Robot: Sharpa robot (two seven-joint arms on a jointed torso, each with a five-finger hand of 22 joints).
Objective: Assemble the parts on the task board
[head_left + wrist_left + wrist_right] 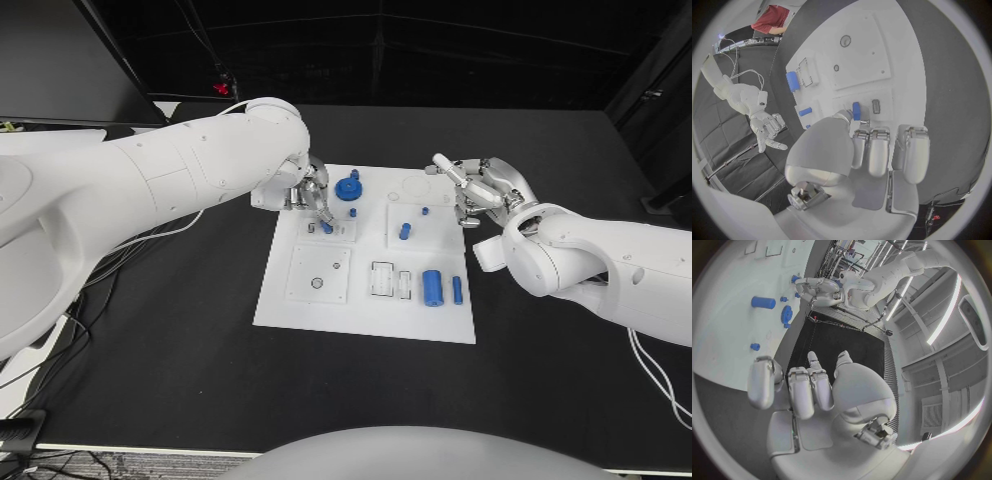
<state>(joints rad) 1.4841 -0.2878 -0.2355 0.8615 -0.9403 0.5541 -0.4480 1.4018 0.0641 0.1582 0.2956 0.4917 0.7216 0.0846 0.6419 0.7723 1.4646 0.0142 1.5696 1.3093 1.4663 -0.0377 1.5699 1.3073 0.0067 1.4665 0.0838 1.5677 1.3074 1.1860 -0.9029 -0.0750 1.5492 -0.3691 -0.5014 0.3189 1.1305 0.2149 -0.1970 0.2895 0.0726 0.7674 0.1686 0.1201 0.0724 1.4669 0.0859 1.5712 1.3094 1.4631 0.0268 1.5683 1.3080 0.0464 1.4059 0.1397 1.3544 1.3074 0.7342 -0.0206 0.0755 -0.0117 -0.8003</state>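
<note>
The white task board (289, 300) lies mid-table. My left hand (300, 192) is over its far left part and pinches a small blue peg (326, 227) between thumb and a finger, its lower end at the board beside a small dark slot (876, 106). The peg (856, 110) stands just past the fingertips (861, 134). My right hand (483, 188) hovers at the board's far right edge, fingers apart and holding nothing. A blue gear (348, 187) sits at the far end, right beside the left hand.
More blue parts lie on the board: a short peg (405, 231), a tiny stud (427, 211), a thick cylinder (433, 288) and a thin rod (457, 290) near the right side. A square plate with a hole (319, 275) occupies the near left. Black table surrounds the board.
</note>
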